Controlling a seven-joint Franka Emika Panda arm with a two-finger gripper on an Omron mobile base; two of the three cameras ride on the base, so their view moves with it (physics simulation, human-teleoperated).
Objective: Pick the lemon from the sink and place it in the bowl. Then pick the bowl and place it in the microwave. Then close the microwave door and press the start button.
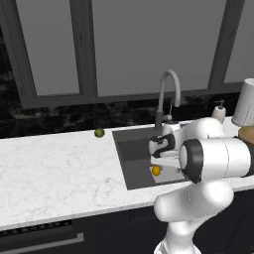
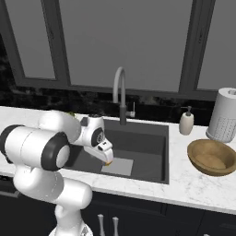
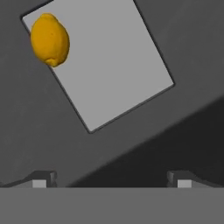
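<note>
Hand view shows the lemon (image 3: pixel 50 39) on the sink (image 3: pixel 39 131) floor, well ahead of the wide-open, empty gripper (image 3: pixel 111 178).

You see the yellow-orange lemon (image 3: pixel 50 39) lying in the dark grey sink (image 1: pixel 130 166), on the edge of its pale square patch; the wooden bowl (image 2: pixel 211 156) sits upright on the table right of the sink.

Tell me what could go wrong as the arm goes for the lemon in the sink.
1. In the hand view the small yellow-orange lemon lies far off to one side of the open pincer, not between its fingertips; closing now would likely miss.
2. The round lemon rests at the edge of the pale grey square patch; a nudge might roll it.
3. The arched grey tap rises close behind the arm; a wide swing could clip it.
</note>
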